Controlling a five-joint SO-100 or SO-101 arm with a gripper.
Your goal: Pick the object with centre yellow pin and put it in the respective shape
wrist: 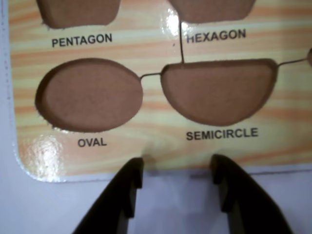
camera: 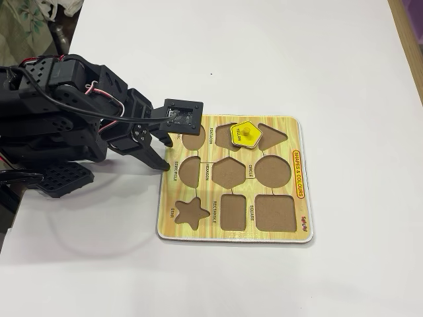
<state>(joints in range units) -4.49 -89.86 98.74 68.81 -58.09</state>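
A yellow pentagon piece (camera: pixel 246 134) with a yellow centre pin lies over the pentagon recess in the top row of the wooden shape board (camera: pixel 198 234). A strip of brown recess shows at its left, and I cannot tell whether it sits flush. My gripper (camera: pixel 168 152) is open and empty at the board's left edge, next to the oval recess (camera: pixel 193 139) and the semicircle recess (camera: pixel 188 170). In the wrist view my gripper (wrist: pixel 178 163) hangs just off the board's edge (wrist: pixel 146 152), below the empty oval (wrist: pixel 90 95) and semicircle (wrist: pixel 219 90) recesses. The yellow piece is out of the wrist view.
The other recesses are empty: triangle (camera: pixel 271 135), hexagon (camera: pixel 228 172), circle (camera: pixel 272 170), star (camera: pixel 192 212), rectangle (camera: pixel 232 212), square (camera: pixel 274 212). The board lies on a white table (camera: pixel 297 59). The black arm body (camera: pixel 59 112) fills the left side.
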